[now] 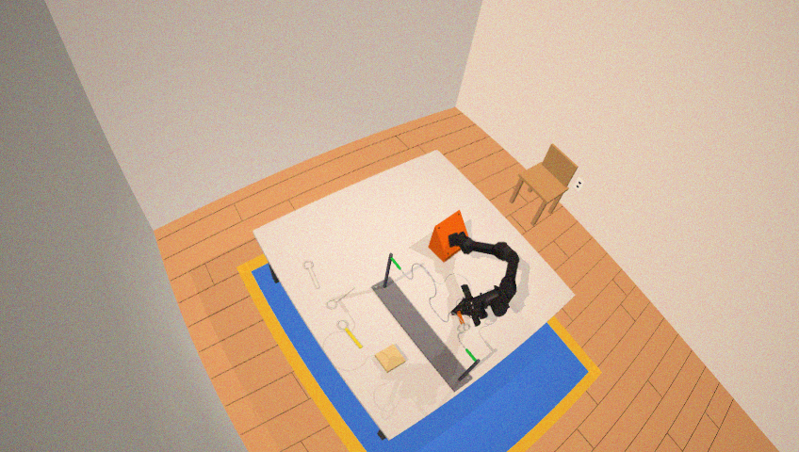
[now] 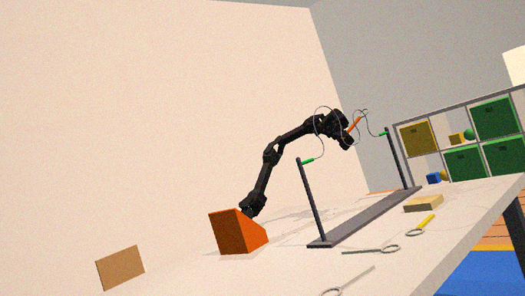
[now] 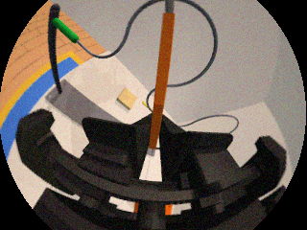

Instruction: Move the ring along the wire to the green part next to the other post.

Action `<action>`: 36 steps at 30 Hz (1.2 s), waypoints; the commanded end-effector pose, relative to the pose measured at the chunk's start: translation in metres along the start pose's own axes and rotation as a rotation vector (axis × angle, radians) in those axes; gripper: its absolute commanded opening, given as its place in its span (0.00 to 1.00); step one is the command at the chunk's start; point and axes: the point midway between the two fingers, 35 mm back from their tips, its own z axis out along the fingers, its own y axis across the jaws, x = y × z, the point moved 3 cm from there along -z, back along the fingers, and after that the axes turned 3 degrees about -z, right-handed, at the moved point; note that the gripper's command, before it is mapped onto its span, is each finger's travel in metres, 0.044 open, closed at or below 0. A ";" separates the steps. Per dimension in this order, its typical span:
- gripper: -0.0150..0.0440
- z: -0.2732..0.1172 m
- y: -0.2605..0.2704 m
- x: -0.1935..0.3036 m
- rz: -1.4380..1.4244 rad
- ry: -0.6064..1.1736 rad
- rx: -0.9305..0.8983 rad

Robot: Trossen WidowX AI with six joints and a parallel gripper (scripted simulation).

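Observation:
My gripper (image 1: 456, 312) (image 2: 345, 136) (image 3: 156, 115) is shut on the orange handle (image 1: 460, 317) (image 2: 354, 124) (image 3: 164, 62), high above the table. The handle slants up from the fingers in the exterior view. The ring (image 1: 458, 330) is at its far end, near the wire's curve on the side of the right-hand post (image 1: 468, 370) (image 2: 397, 159) (image 3: 54, 53). That post's green part (image 1: 470, 355) (image 2: 382, 133) (image 3: 65, 31) is a short way from the ring. The other green part (image 1: 396, 263) (image 2: 307, 161) is at the other post (image 1: 387, 271) (image 2: 311, 199). The wrist view cuts off the ring; its clearance from the wire is unclear.
The grey wire (image 3: 216, 45) loops close around the handle in the wrist view. The posts stand on a dark base board (image 1: 415, 330) (image 2: 368, 218) (image 3: 86, 103). A yellow-handled ring tool, two grey ones and a tan block (image 1: 389, 358) (image 2: 423, 203) (image 3: 127, 98) lie beyond it.

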 end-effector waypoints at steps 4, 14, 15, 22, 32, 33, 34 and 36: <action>0.00 0.000 0.005 0.000 0.148 -0.020 -0.086; 0.00 0.000 0.013 -0.002 0.330 -0.047 -0.197; 0.00 0.000 0.014 -0.002 0.348 -0.049 -0.208; 0.00 0.000 0.020 -0.004 0.476 -0.068 -0.283; 0.00 -0.001 0.027 -0.008 0.647 -0.094 -0.382; 0.00 -0.002 0.028 -0.009 0.665 -0.097 -0.392; 0.00 -0.002 0.029 -0.009 0.684 -0.100 -0.402; 0.00 -0.002 0.030 -0.010 0.720 -0.105 -0.423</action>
